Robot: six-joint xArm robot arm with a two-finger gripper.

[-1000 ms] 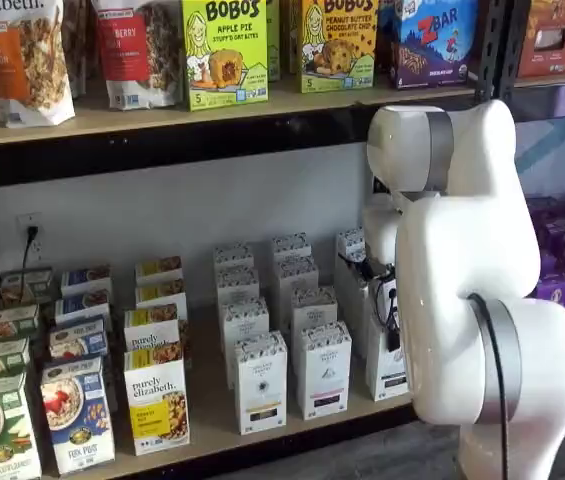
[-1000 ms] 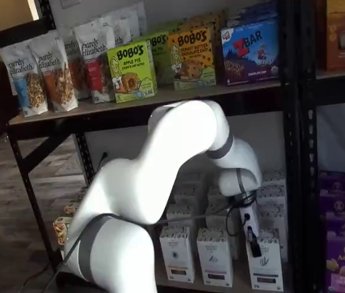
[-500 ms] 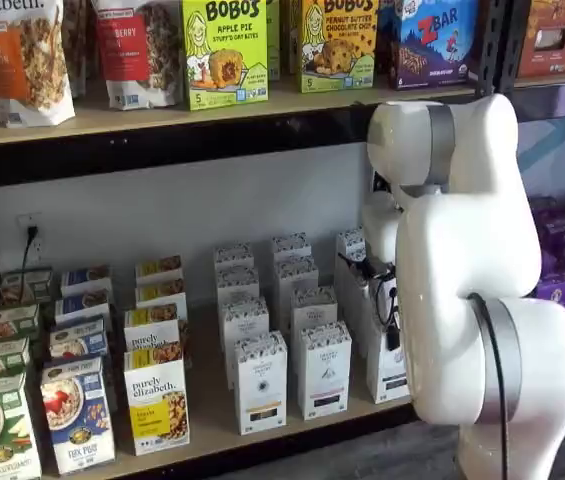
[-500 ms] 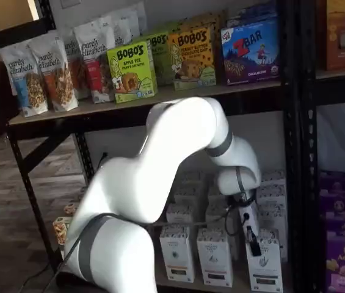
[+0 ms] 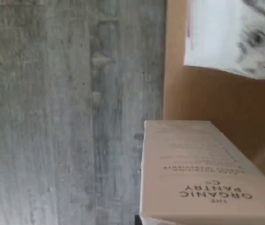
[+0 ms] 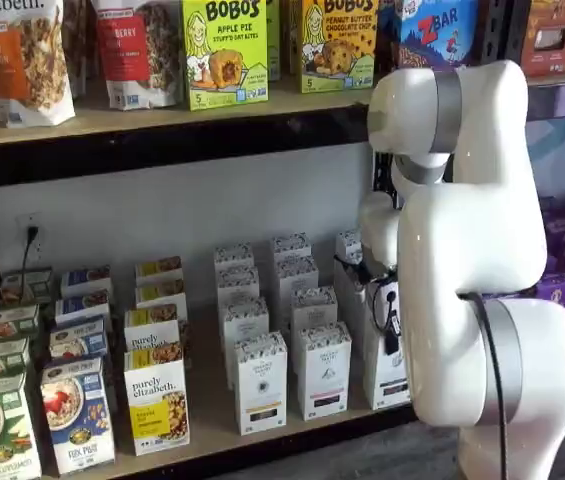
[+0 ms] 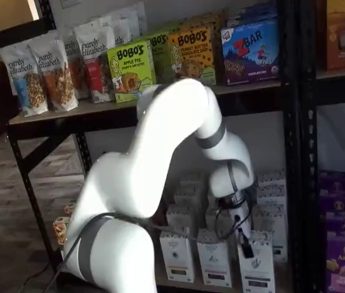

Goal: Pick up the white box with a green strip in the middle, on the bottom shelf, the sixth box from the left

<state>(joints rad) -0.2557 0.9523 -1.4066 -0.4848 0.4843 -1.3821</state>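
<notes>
Hauling the target off its row, by my reading. White box [image 7: 256, 267] with its green strip sits under the wrist, at the front edge of the bottom shelf [image 6: 212, 415]. In a shelf view it looks tilted forward and out past its neighbours [image 7: 214, 259]. Gripper [image 7: 247, 249]: one black finger lies down the box's front face, so it appears pinched on the box; the other finger is hidden. In a shelf view the arm [image 6: 462, 250] covers part of the box [image 6: 387, 370]. Wrist view: a box panel printed "The Organic Pantry Co" [image 5: 207, 173] close under the lens, tan board and grey floor beyond. Step in hand: lift and withdraw. Next move calls for a straight pull clear of the front rail, without clipping adjacent boxes.
</notes>
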